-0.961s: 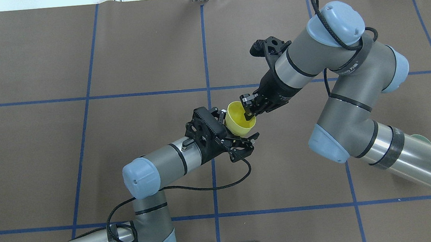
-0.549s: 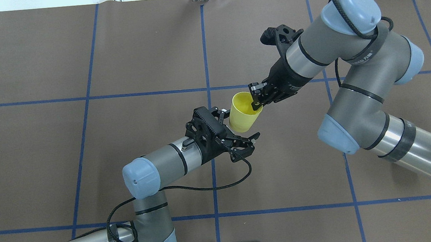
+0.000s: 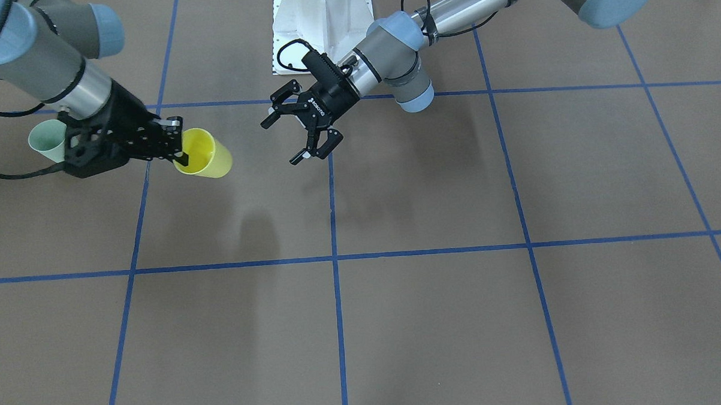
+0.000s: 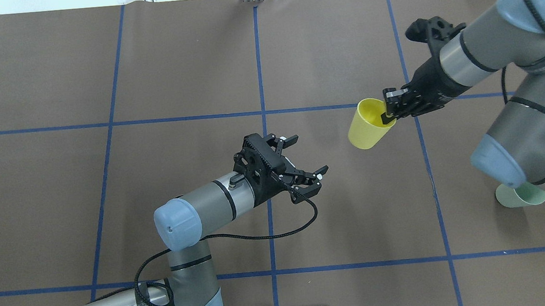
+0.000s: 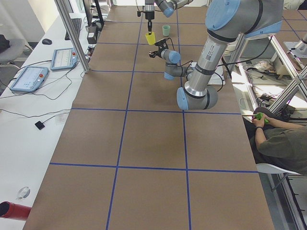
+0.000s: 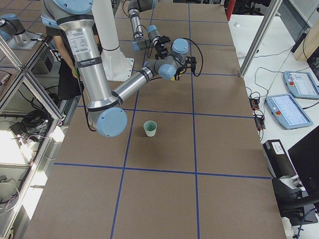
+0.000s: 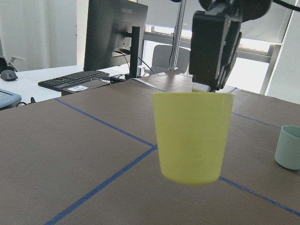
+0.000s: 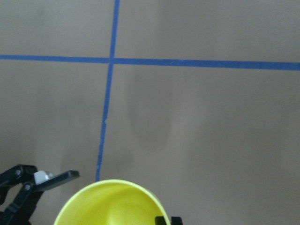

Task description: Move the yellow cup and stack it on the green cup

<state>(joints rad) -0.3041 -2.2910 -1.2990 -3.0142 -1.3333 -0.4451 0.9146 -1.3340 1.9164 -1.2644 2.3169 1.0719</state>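
My right gripper (image 4: pixel 389 114) is shut on the rim of the yellow cup (image 4: pixel 366 126), one finger inside it, and holds it upright above the table. The cup also shows in the front view (image 3: pixel 206 154), the left wrist view (image 7: pixel 192 136) and the right wrist view (image 8: pixel 110 206). The green cup (image 4: pixel 519 197) stands upright on the table to the right, partly behind my right arm. It shows plainly in the right side view (image 6: pixel 150 128) and the front view (image 3: pixel 45 140). My left gripper (image 4: pixel 307 155) is open and empty near the table's middle, apart from the yellow cup.
The brown table cover (image 4: pixel 174 73) is marked with blue tape lines. My right arm's elbow (image 4: pixel 497 164) hangs just above the green cup. A monitor and keyboard (image 7: pixel 112 51) stand beyond the table's far edge. A person (image 5: pixel 283 143) sits by the robot's base.
My right gripper has carried the yellow cup away from my left gripper, to the right toward the green cup's side. My left gripper has stayed in place, open.
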